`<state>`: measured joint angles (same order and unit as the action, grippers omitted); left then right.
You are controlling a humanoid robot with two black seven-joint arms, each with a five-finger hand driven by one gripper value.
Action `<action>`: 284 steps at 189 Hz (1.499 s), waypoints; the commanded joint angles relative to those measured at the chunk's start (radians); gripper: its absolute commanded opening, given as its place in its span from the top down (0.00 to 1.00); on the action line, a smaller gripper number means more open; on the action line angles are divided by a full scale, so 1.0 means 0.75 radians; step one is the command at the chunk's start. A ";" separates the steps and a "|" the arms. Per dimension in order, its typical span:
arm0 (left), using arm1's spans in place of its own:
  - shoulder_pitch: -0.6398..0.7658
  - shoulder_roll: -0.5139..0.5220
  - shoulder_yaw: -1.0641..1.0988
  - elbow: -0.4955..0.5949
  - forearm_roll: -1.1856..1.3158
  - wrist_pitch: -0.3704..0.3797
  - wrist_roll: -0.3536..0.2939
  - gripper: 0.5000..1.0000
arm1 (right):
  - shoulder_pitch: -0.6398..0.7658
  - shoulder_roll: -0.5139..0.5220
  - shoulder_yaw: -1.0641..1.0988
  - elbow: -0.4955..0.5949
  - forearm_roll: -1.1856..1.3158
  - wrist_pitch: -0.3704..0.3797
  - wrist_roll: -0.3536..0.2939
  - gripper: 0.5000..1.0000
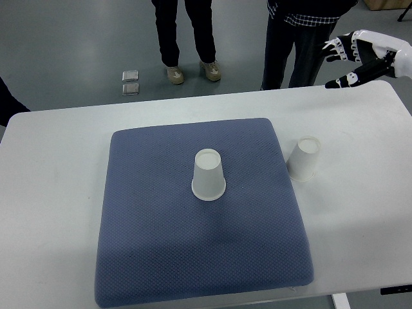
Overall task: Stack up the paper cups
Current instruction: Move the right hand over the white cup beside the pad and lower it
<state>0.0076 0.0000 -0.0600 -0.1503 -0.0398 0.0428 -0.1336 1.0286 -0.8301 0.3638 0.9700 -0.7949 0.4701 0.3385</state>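
One white paper cup point(208, 175) stands upside down near the middle of the blue mat point(154, 244). A second white paper cup point(304, 158) stands upside down on the white table point(51, 193), just off the mat's right edge. My right hand point(347, 61) hovers at the upper right, beyond the table's far edge, well above and behind the second cup. Its fingers are spread and hold nothing. The left arm does not show.
Two people stand past the far edge of the table; their legs point(187, 38) show at the top. Two small metal squares point(131, 82) lie on the grey floor. A dark shape point(9, 103) sits at the left edge.
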 commanded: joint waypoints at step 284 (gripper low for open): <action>0.000 0.000 -0.002 0.000 0.000 0.000 0.000 0.00 | -0.095 0.223 -0.307 0.116 -1.120 -0.488 -0.001 0.21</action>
<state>0.0074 0.0000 -0.0600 -0.1503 -0.0399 0.0431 -0.1334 0.9627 -0.6713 0.1341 1.0719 -1.6268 0.1073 0.3378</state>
